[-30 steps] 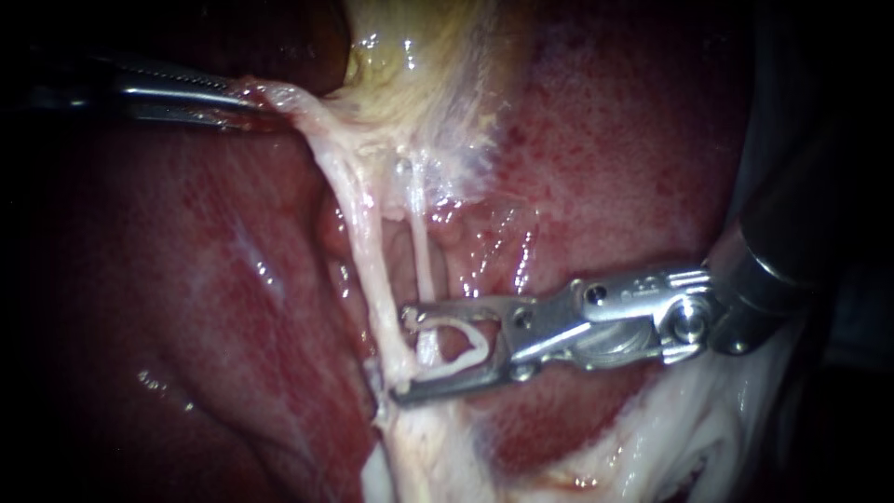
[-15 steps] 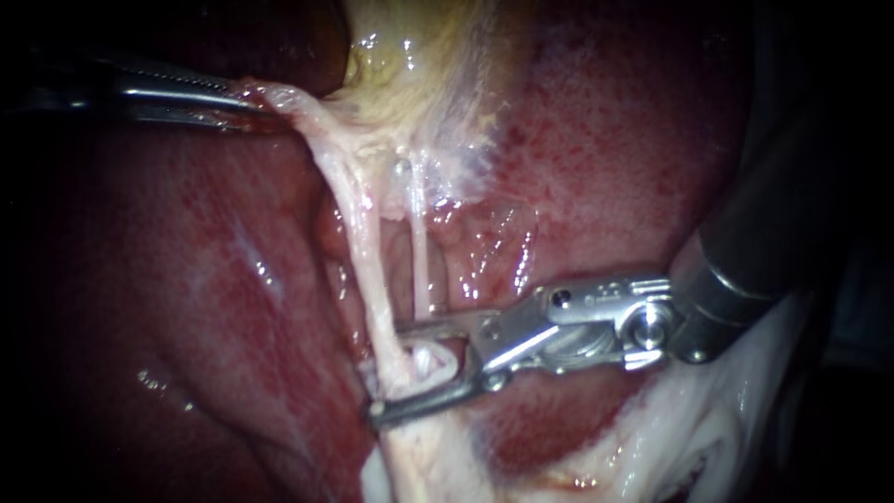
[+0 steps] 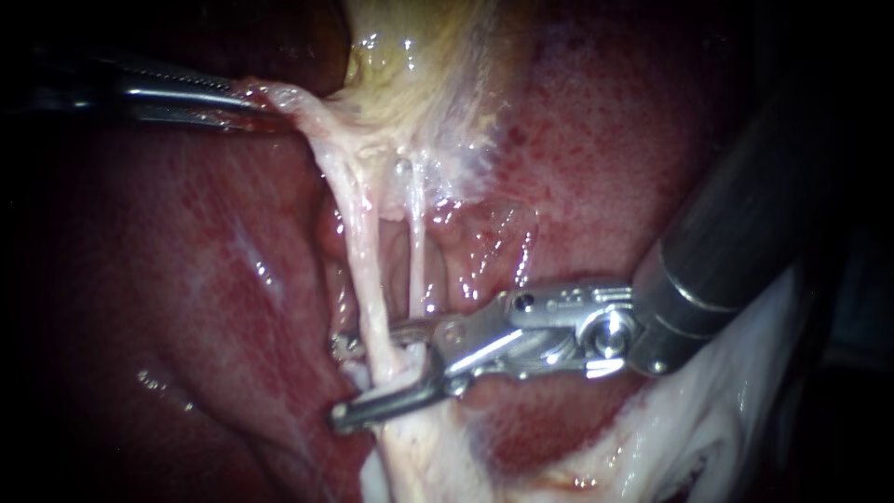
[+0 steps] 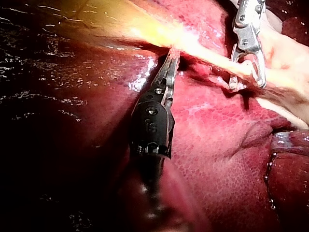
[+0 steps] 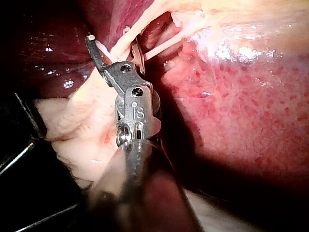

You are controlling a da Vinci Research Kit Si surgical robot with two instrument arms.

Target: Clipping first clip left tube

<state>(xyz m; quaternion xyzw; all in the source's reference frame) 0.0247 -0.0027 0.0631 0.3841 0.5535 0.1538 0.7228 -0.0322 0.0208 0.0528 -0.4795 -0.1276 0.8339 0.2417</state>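
Observation:
My left instrument (image 3: 244, 101) comes in from the upper left, its jaws shut on pale tissue at the neck of the yellowish gallbladder (image 3: 419, 56), holding it taut. Two pale tubes run down from there: the thicker left tube (image 3: 368, 270) and a thin right tube (image 3: 416, 261). My right instrument (image 3: 340, 382) reaches in from the right with open jaws astride the left tube, tips past it, and a white clip seated inside. The left wrist view shows my left instrument (image 4: 170, 63) and the right instrument (image 4: 247, 79). In the right wrist view, the right instrument (image 5: 110, 41) straddles the tube (image 5: 118, 48).
Dark red liver (image 3: 186, 279) lies on both sides of the tubes and behind them (image 3: 605, 168). Whitish fatty tissue (image 3: 670, 438) spreads under the right instrument's shaft. The tubes merge into a pale stalk (image 3: 419, 456) below the jaws.
My right instrument has slid leftwards, so its open jaws now reach across the left tube with the tips beyond it. The left instrument and its hold have not moved.

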